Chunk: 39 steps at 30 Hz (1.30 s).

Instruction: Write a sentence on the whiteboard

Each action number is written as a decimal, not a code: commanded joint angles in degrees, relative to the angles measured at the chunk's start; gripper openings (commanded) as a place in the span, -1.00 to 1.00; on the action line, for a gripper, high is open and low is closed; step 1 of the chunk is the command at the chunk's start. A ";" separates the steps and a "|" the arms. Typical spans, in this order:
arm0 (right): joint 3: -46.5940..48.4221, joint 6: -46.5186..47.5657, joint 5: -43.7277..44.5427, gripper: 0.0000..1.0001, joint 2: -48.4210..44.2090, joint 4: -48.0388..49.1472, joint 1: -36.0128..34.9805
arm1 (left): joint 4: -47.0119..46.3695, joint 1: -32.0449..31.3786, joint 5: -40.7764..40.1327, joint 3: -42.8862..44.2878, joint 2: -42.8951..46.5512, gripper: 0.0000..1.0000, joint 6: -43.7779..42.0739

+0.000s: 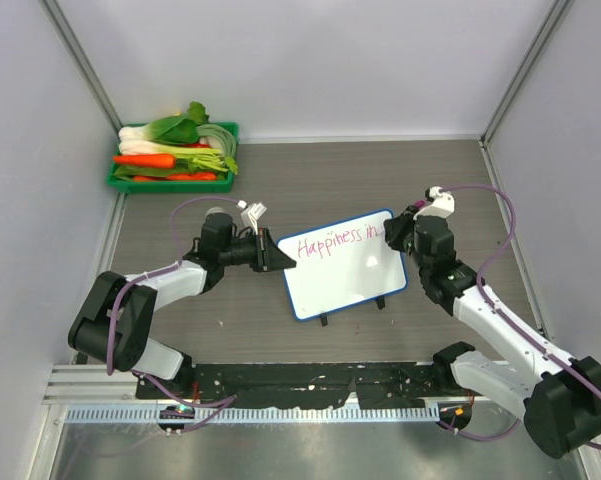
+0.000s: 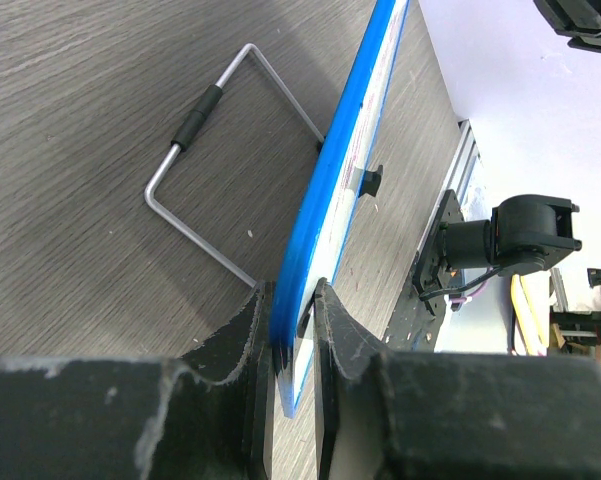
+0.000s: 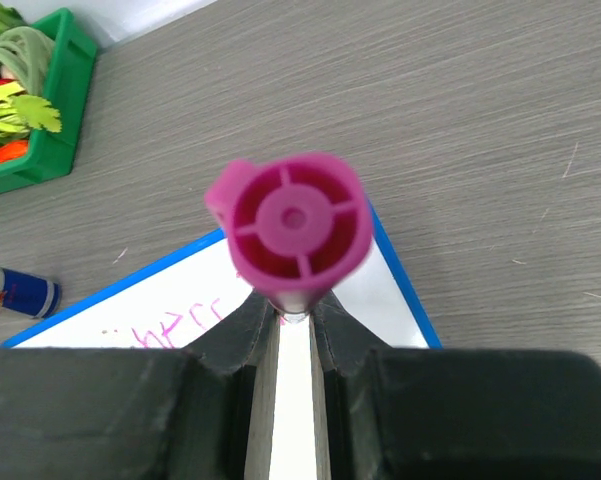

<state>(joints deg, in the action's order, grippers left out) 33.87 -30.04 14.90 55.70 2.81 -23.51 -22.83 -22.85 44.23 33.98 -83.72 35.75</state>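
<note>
Grey wood-grain table (image 1: pixel 460 190) holds the whiteboard (image 1: pixel 345 275) mid-surface, its left edge pinched by the left gripper (image 2: pixel 292 330), the right gripper (image 3: pixel 290 315) clamping a pink-ended marker (image 3: pixel 292 225) at its far right corner beside the pink sentence (image 1: pixel 335 240), a green vegetable tray (image 1: pixel 120 183) far left.

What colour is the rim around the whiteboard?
Blue. It shows best in the left wrist view, where the whiteboard is seen edge-on.

Right fingers (image 3: pixel 225 345) and marker cap (image 3: pixel 292 222) leave most of the sentence (image 3: pixel 185 322) in view.
</note>
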 commanded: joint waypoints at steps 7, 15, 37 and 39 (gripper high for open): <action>2.43 0.69 -4.52 -0.97 -4.11 2.02 0.13 | 3.14 -0.09 -6.08 0.21 -0.04 -1.00 -5.25; 1.99 0.51 -6.98 -0.97 -4.11 2.73 0.13 | 3.32 -0.18 -6.35 0.12 -0.12 -1.00 -5.34; -0.47 2.71 -9.97 -0.97 -10.96 -1.75 0.22 | 2.53 -0.18 -6.00 0.21 -1.00 -1.00 -4.90; -0.29 3.23 -10.06 -0.97 -11.14 -1.93 0.13 | 2.53 -0.18 -6.00 0.21 -1.09 -1.00 -4.81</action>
<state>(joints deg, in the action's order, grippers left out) 33.74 -28.32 5.23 45.98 0.14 -23.51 -22.85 -22.85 44.21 33.98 -83.72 35.73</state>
